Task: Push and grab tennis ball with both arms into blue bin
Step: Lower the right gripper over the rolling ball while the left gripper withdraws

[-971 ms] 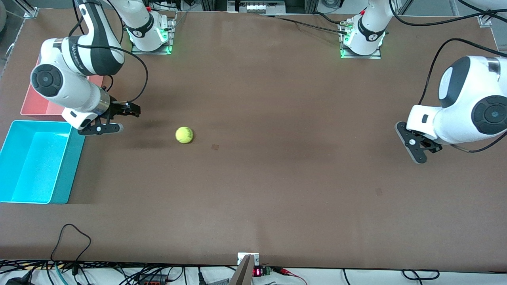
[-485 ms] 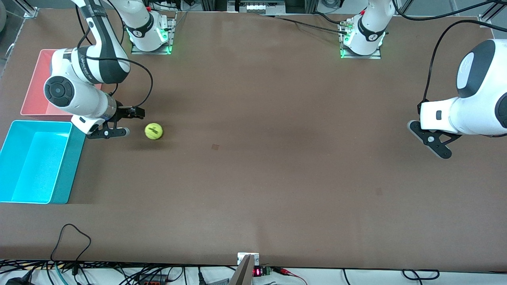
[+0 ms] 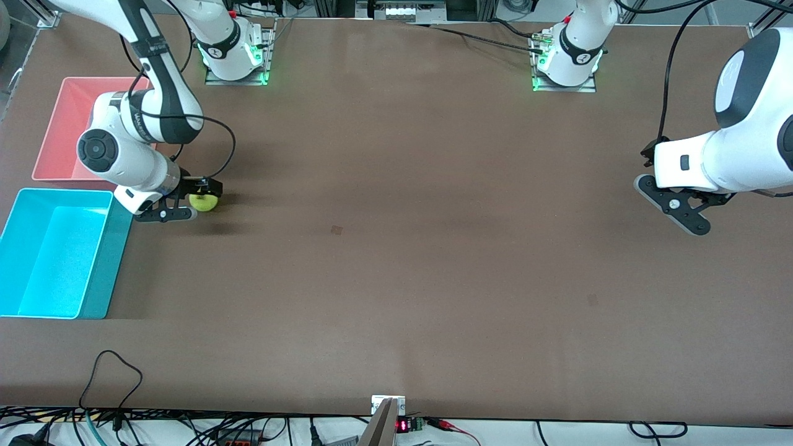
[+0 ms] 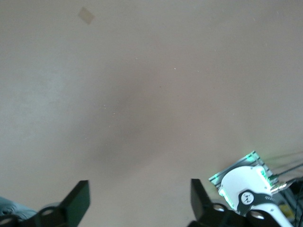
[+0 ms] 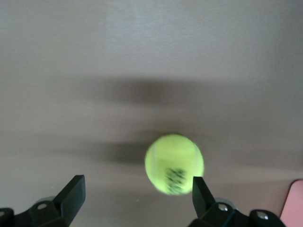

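At the right arm's end of the table, beware of shutting the wide-open right gripper (image 3: 199, 199) off-centre on the tennis ball (image 3: 203, 202), rolling below its fingers toward the blue bin (image 3: 59, 192), and squirting it away, with the left gripper (image 4: 139, 198), likewise spread wide, waiting over the left arm's end, unable to block.
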Tool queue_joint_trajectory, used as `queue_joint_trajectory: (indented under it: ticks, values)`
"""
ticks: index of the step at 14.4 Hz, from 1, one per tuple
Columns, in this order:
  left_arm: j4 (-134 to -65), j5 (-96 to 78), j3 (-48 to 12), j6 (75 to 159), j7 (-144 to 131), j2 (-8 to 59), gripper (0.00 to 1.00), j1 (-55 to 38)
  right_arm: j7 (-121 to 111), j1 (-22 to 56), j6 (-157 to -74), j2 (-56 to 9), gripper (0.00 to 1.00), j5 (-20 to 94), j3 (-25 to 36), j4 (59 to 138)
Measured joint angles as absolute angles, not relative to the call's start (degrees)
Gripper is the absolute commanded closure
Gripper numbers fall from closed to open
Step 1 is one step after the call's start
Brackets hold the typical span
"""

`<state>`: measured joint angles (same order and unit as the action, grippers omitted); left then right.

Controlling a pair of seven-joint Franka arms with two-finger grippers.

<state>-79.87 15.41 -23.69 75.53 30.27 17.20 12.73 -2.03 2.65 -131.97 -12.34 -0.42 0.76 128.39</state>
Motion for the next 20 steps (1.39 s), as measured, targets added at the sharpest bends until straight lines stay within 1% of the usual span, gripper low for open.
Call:
queue_joint_trajectory:
  ticks: [4,8,16,18,20]
  values:
    - [-79.46,15.41,-24.12,73.05,22.38,17.18,0.0,11.9,-6.57,-1.04,-135.18,-14.92,0.0,-0.42,0.86,128.4]
    - [-79.47,15.41,-24.13,72.55,17.28,17.19,0.0,10.12,-7.04,-1.5,-135.69,-15.6,0.0,-0.42,0.85,128.4]
    - [-79.07,14.94,-23.42,72.36,15.8,16.26,0.0,10.58,-8.94,-2.79,-135.71,-15.93,0.0,-0.43,0.85,128.37]
    - [-79.09,13.16,-20.5,73.15,15.31,14.26,0.0,9.2,-11.86,-3.14,-135.71,-15.92,0.0,-0.46,0.85,128.31]
    - [-79.34,9.74,-13.42,74.5,13.57,11.86,0.0,4.41,-16.81,-3.47,-135.52,-15.74,0.0,-0.48,0.85,128.21]
